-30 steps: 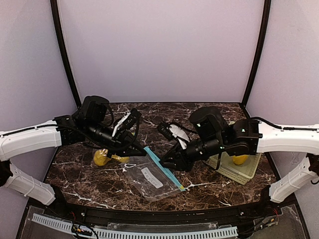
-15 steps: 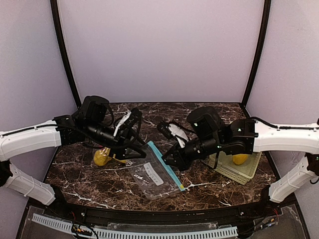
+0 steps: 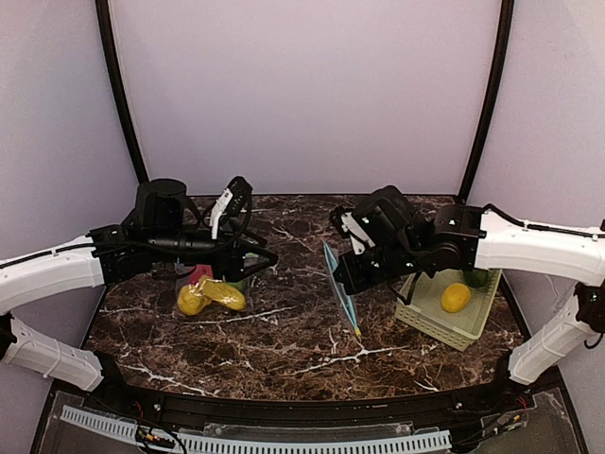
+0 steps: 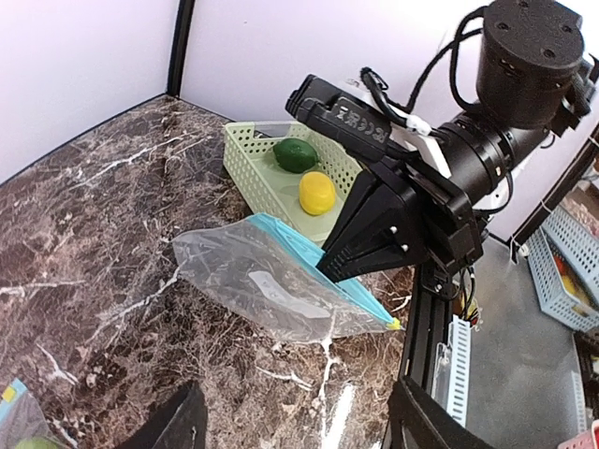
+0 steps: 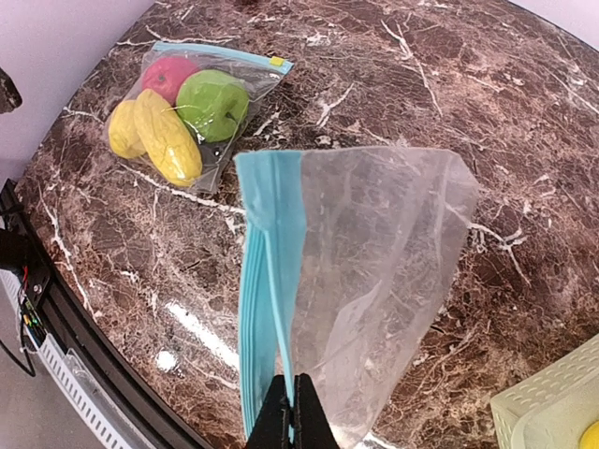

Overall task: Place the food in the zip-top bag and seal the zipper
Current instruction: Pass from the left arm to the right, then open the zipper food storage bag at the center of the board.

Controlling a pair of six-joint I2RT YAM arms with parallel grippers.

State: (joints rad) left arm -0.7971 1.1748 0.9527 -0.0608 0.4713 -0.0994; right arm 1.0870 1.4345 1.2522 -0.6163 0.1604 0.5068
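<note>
My right gripper (image 5: 292,398) is shut on the blue zipper strip (image 5: 271,253) of an empty clear zip-top bag (image 5: 374,271), which hangs above the table and looks edge-on from above (image 3: 340,293). My left gripper (image 4: 299,430) is open and empty, apart from that bag (image 4: 262,285), low over the table's left side (image 3: 257,257). A second bag (image 3: 210,291) lies flat at the left, holding a red ball (image 5: 170,75), a light green ball (image 5: 213,101) and yellow pieces (image 5: 167,136). A yellow fruit (image 3: 456,297) and a dark green piece (image 3: 475,277) lie in the basket.
The pale green slatted basket (image 3: 425,326) stands at the table's right side, close behind my right arm. The table's black front rail (image 3: 302,402) runs along the near edge. Walls close in the back and both sides.
My left gripper has opened, let go of the empty bag and drawn back left. My right gripper has shut on the zipper strip and lifted the bag off the table to the right.
</note>
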